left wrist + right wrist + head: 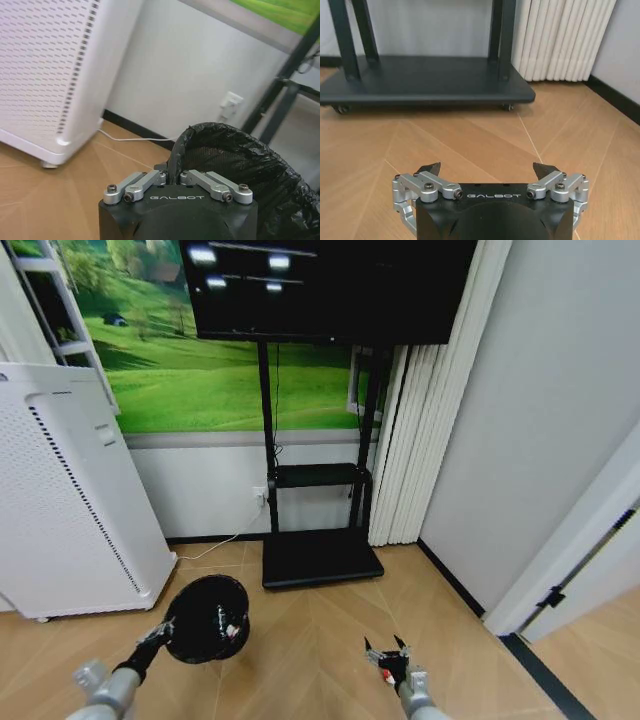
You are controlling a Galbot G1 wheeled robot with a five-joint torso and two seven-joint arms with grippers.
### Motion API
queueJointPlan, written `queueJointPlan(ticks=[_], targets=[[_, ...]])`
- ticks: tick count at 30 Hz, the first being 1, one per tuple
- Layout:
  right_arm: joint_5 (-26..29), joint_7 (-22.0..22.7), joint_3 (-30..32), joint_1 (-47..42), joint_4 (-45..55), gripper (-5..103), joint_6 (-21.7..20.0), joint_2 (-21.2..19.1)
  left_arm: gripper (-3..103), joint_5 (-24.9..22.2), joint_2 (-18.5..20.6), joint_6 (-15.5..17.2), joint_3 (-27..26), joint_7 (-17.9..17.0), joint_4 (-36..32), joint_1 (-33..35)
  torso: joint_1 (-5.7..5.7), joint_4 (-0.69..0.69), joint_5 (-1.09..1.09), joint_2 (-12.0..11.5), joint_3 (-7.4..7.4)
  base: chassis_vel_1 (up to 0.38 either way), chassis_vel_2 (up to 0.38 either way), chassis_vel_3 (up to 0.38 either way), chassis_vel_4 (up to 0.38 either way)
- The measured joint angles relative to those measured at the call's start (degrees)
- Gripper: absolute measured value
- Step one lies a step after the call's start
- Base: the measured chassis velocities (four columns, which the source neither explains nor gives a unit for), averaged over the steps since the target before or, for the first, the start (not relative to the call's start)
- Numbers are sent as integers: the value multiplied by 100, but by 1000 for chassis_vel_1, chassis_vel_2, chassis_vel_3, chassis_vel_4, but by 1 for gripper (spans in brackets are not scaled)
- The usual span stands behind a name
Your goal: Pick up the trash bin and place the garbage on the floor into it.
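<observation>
The trash bin point(205, 618), round and black with a black liner, hangs tilted above the wooden floor with its mouth toward my head camera. My left gripper point(160, 632) is shut on its rim; in the left wrist view the left gripper point(172, 172) pinches the rim of the trash bin point(235, 155). A small red-and-white piece of garbage point(233, 627) shows inside the bin's mouth. My right gripper point(388, 648) hovers low over the floor to the right, open, and the right wrist view shows nothing between the fingers of the right gripper point(487, 169).
A tall white perforated appliance point(60, 490) stands at the left against the wall. A black TV stand base point(320, 558) sits ahead, with a white cable point(215, 545) on the floor beside it. White curtains point(420, 440) and a door frame point(560, 570) close off the right.
</observation>
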Motion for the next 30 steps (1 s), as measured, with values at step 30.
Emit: queueJointPlan(ticks=[30], targets=[[-211, -243, -646, 1661, -2851, 100, -356, 65, 6, -43, -229, -33, -520, 345, 95, 336, 0, -2, 3, 0, 0, 2, 1, 0, -1]])
